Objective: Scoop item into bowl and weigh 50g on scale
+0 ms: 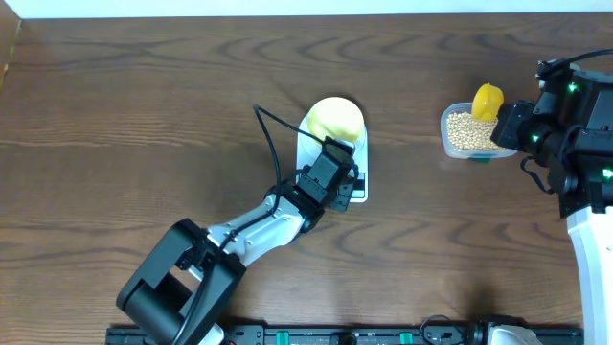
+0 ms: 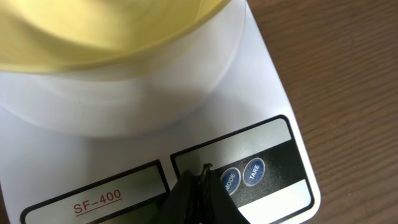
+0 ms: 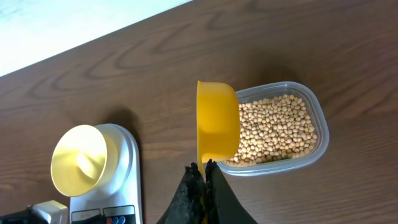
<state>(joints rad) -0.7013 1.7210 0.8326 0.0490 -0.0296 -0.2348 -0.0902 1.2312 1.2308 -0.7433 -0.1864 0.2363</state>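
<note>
Left hand (image 2: 202,178) pinched together over scale (image 2: 267,87) marked SF-400, MODE, TARE; right hand (image 3: 203,168) clamps yellow scoop (image 3: 217,121).

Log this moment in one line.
left gripper shut, tip at scale buttons | right gripper shut on scoop at tub of beans | bowl on scale, empty

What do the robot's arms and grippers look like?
Both arms are chunky black joint blocks joined by white tubular links. The left arm trails a thin black cable; the right arm shows small green lights. The left gripper and the right gripper each have two slim black fingers tapering to a point.
</note>
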